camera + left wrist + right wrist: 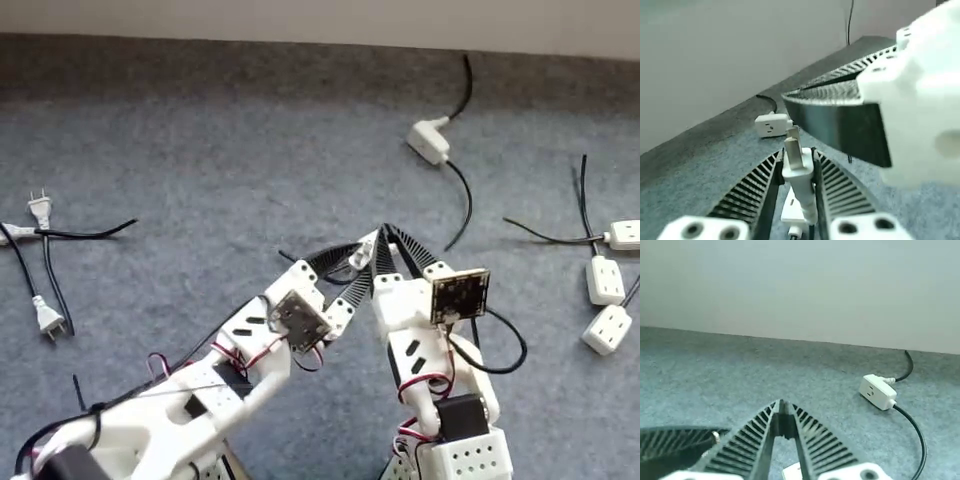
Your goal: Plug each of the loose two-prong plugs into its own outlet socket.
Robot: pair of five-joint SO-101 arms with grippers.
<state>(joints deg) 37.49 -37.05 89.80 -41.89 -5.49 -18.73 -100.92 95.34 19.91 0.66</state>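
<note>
My left gripper (368, 246) (798, 152) is shut on a white two-prong plug (361, 251) (797, 167), held above the carpet with its prongs pointing away from the wrist. Right beside it is my right gripper (386, 232) (782, 406), its black ribbed fingers shut tip to tip with nothing seen between them; it looms close in the left wrist view (840, 95). Beyond both grippers a white outlet socket (430, 142) (771, 125) (878, 391) lies on the carpet with its black cable. Three loose plugs (39, 208) (50, 318) lie at the far left.
Three more white outlet sockets (625, 234) (604, 280) (606, 328) sit at the right edge with black cables. Crossed black cables (70, 235) trail from the left plugs. Grey carpet (220, 170) covers the floor, and a pale wall (800, 285) rises behind it.
</note>
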